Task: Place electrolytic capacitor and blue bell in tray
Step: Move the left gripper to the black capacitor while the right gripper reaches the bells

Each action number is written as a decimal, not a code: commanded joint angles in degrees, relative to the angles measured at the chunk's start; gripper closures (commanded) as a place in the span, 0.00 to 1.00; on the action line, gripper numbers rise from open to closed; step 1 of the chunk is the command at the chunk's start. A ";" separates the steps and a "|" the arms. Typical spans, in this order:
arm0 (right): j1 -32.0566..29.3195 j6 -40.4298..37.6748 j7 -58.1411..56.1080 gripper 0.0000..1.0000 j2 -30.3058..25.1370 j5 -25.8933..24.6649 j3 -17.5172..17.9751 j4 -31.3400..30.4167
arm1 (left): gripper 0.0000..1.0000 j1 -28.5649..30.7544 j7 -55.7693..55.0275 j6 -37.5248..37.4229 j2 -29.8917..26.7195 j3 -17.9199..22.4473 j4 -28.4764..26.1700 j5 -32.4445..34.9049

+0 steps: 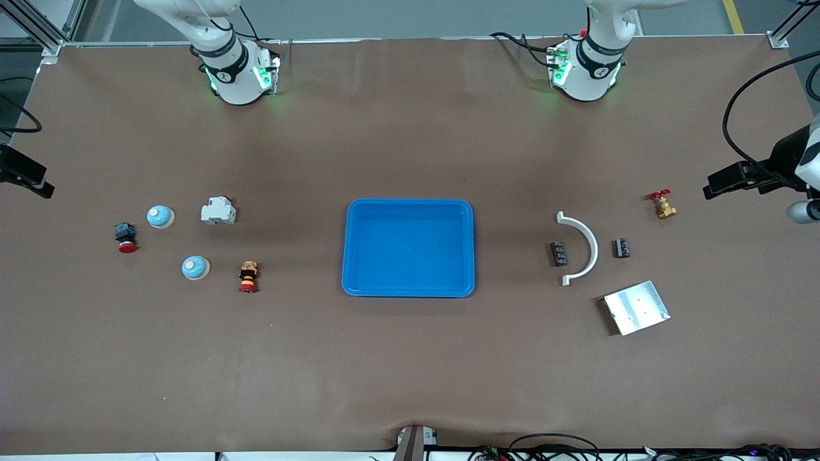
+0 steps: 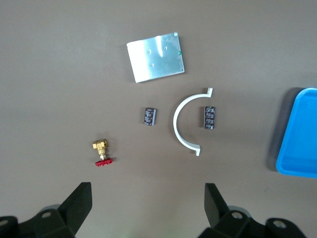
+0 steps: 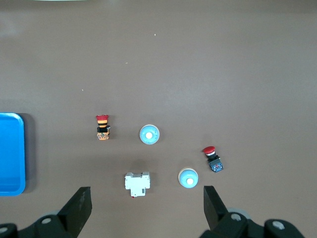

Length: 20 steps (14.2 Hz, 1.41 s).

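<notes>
The shallow bright-blue rectangular plastic tray (image 1: 409, 247) lies in the middle of the brown table (image 1: 410, 358) with nothing in it.

Toward the left arm's end of the table lie two small dark cylindrical electrolytic capacitors. One capacitor (image 1: 559, 253) sits inside the curve of a white half-ring plastic bracket (image 1: 582, 248), close to it; the other capacitor (image 1: 622, 248) lies just outside that curve, farther from the tray. A small brass valve with a red handle (image 1: 663, 205) lies farther from the front camera than these, and a square silver metal plate (image 1: 637, 308) lies nearer to that camera.

Toward the right arm's end are two light-blue domed bells with white tops. One bell (image 1: 195, 267) is nearer the front camera and nearer the tray; the other bell (image 1: 160, 216) lies farther from that camera, beside a white plastic block-shaped part (image 1: 218, 210). A red-and-yellow push button on a dark body (image 1: 248, 276) lies between the nearer bell and the tray. A red mushroom button on a black body (image 1: 125, 237) lies beside the bells, toward the table's edge.

The left gripper (image 2: 147, 198) hangs over the table near the valve, fingers wide apart and holding nothing. The right gripper (image 3: 146, 201) hangs over the table near the white block, fingers likewise spread and bare
</notes>
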 commanded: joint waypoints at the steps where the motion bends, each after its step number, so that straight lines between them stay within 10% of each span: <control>1: -0.01 -0.12 0.72 0.00 -1.73 0.12 -0.16 -1.59 | 0.00 0.23 -0.27 -1.10 3.60 -0.25 0.60 0.13; 10: -0.27 -0.48 1.25 0.00 -1.47 1.70 -0.42 -1.33 | 0.00 -0.12 -0.36 0.73 15.73 -0.16 -0.18 0.83; 20: -0.62 4.07 -4.62 0.00 1.61 1.70 -0.42 -7.36 | 0.00 0.49 -0.19 27.10 16.00 -0.08 -18.02 1.97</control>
